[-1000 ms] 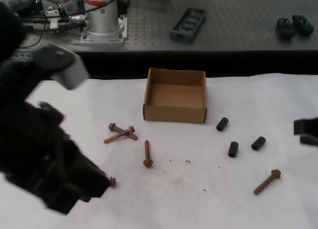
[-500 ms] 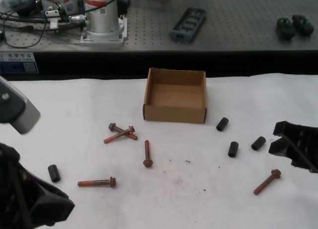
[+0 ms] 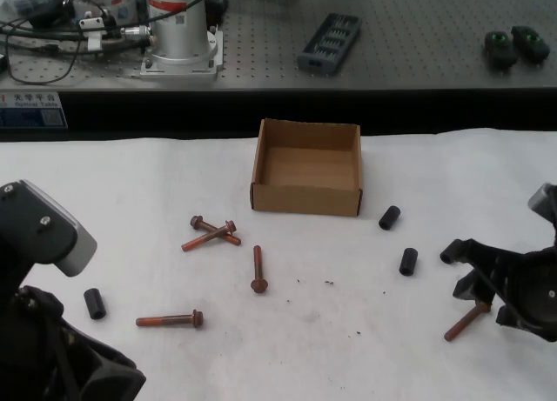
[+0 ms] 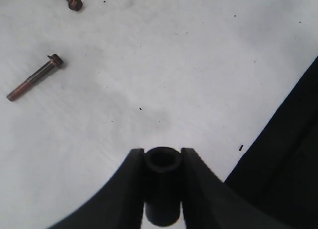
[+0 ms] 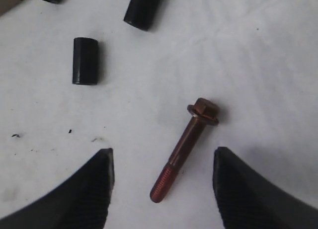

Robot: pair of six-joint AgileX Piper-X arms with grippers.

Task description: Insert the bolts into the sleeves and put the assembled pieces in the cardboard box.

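A bolt [image 5: 186, 149] lies between the spread fingers of the right gripper [image 5: 162, 154], with bare white sheet [image 5: 258, 65] on both sides of it. The nearest sleeve [image 5: 86, 60] lies apart from it. The open top of the cardboard box [image 3: 306, 199] is unobstructed.

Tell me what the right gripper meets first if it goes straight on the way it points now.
Most likely the bolt lying between the right gripper's open fingers on the white cloth; its height above the bolt is unclear.
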